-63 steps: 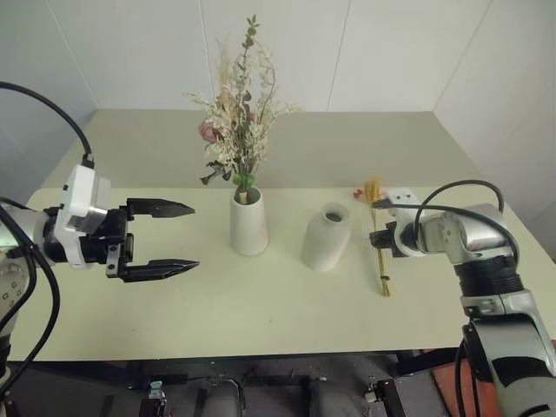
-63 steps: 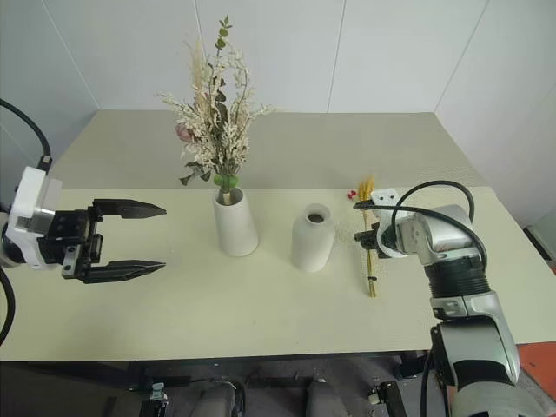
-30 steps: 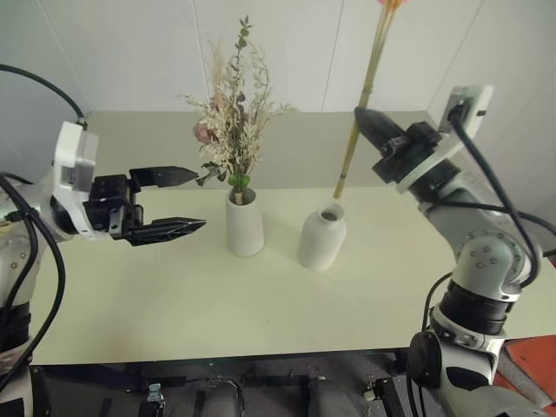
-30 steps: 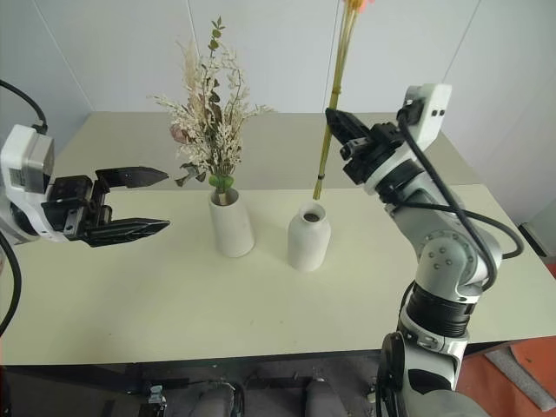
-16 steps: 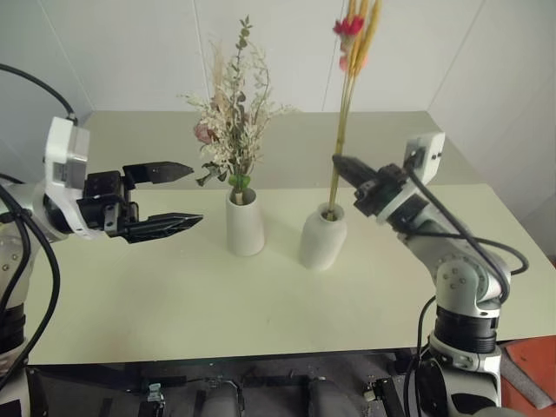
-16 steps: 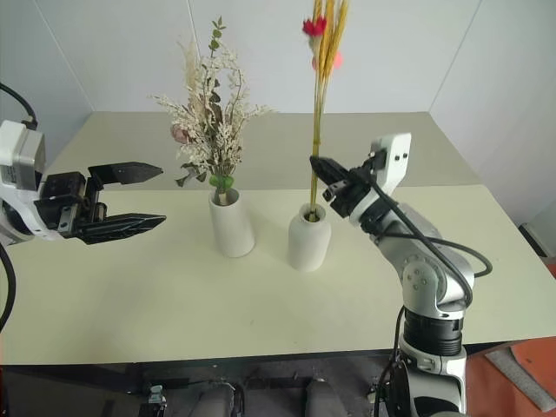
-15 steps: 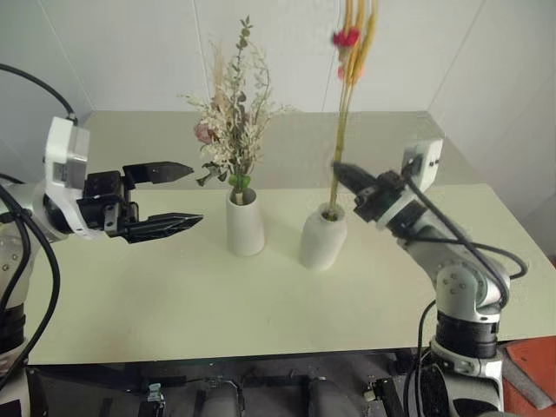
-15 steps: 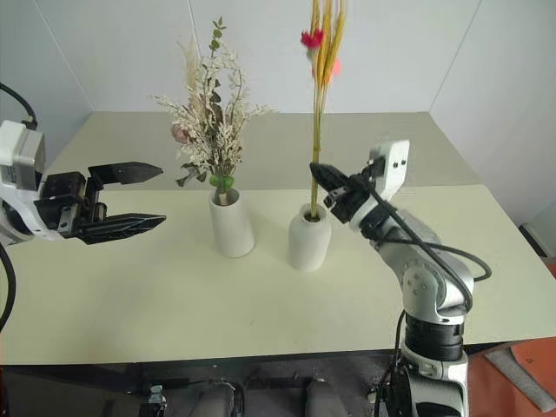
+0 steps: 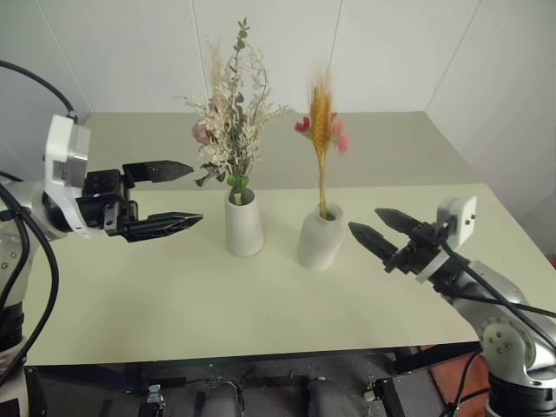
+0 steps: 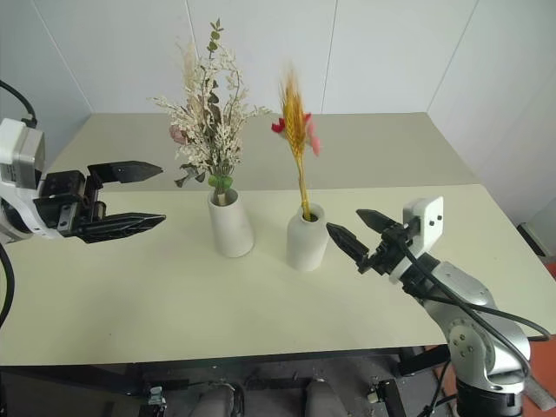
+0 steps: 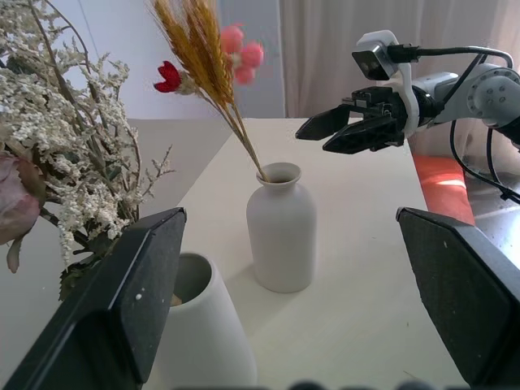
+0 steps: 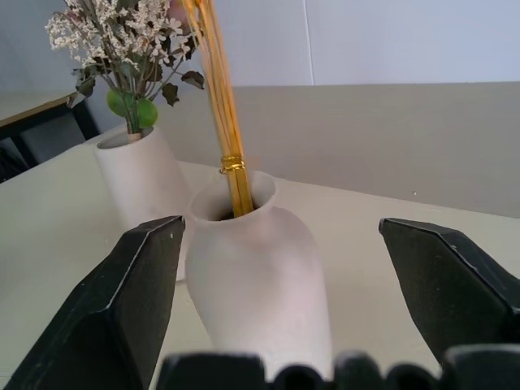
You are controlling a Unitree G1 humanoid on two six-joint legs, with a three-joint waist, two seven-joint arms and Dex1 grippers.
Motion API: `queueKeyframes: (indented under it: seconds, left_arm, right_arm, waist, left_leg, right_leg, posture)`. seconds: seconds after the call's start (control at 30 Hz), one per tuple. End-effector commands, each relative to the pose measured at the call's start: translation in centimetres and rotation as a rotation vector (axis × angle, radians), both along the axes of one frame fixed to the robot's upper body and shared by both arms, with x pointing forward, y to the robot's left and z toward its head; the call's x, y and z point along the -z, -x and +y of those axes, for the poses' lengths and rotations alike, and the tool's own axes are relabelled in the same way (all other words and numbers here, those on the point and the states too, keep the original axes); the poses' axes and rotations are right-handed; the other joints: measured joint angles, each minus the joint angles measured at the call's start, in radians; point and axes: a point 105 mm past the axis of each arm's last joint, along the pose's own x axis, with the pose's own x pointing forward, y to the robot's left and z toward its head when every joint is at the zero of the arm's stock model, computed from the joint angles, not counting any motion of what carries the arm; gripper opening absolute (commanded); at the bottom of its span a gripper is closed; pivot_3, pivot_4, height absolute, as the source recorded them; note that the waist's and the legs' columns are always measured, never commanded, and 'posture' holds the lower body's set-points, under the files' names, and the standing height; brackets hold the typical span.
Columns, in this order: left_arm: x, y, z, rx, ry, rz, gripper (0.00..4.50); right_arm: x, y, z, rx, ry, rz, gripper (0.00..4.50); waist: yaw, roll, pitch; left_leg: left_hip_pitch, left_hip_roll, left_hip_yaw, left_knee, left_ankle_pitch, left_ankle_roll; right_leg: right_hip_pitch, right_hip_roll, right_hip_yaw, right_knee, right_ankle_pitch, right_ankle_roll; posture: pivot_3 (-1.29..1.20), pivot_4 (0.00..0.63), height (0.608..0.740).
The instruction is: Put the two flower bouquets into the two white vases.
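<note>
The bushy bouquet with cream sprigs, green leaves and a pink bloom stands in the tapered white vase. The slim bouquet, a yellow spike with small pink flowers, stands in the rounder narrow-necked vase, its stems bound with gold wire. My right gripper is open and empty, just right of that vase and apart from it. My left gripper hangs open and empty left of the tapered vase, above the table.
Both vases stand mid-table on the pale green tabletop. A white wall rises behind the far edge. The table's front edge is near me, with bare surface in front of and beside the vases.
My right gripper let go of the slim bouquet, opened, and drew to the right, away from the rounder vase. The bouquet sank deeper into the vase. The left arm rose a little.
</note>
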Motion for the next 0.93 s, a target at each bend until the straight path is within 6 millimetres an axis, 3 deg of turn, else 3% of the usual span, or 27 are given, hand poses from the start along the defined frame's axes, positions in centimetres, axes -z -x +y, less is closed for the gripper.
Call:
queueKeyframes:
  seconds: [0.03,0.27,0.53,0.93]
  left_arm:
    - [-0.4,0.4,0.1,-0.002,-0.02,-0.029,4.5]
    - [1.2,0.3,1.3,-0.057,-0.033,0.019,4.5]
    - [1.6,0.5,3.2,-0.099,-0.03,0.042,4.5]
    - [1.9,0.9,2.3,-0.071,-0.021,0.045,4.5]
  right_arm:
    - [-1.9,1.3,-2.1,0.009,0.086,-0.067,4.47]
    - [-3.0,3.5,-5.6,-0.045,0.281,-0.017,4.47]
    - [-4.7,3.9,-8.5,-0.058,0.378,-0.018,4.47]
    - [-4.7,3.9,-8.1,-0.085,0.381,-0.028,4.47]
  waist:
    - [0.004,0.0,0.0]
    - [0.009,0.0,0.0]
    - [0.019,0.0,0.0]
    - [0.021,0.0,0.0]
  left_leg:
    - [0.0,0.0,0.0,0.0,0.0,0.0]
    - [0.002,0.0,0.0,0.0,0.0,0.0]
    - [0.003,0.0,0.0,0.0,0.0,0.0]
    - [0.003,0.0,0.0,0.0,0.0,0.0]
  right_leg:
    - [0.0,0.0,0.0,0.0,0.0,0.0]
    - [0.002,0.0,0.0,0.0,-0.001,0.001]
    - [0.003,0.0,0.0,-0.001,-0.002,0.0]
    - [0.003,-0.001,0.0,-0.001,-0.001,0.001]
  posture:
    - [0.0,0.15,0.74]
    - [0.0,0.15,0.74]
    - [0.0,0.15,0.74]
    - [0.0,0.15,0.74]
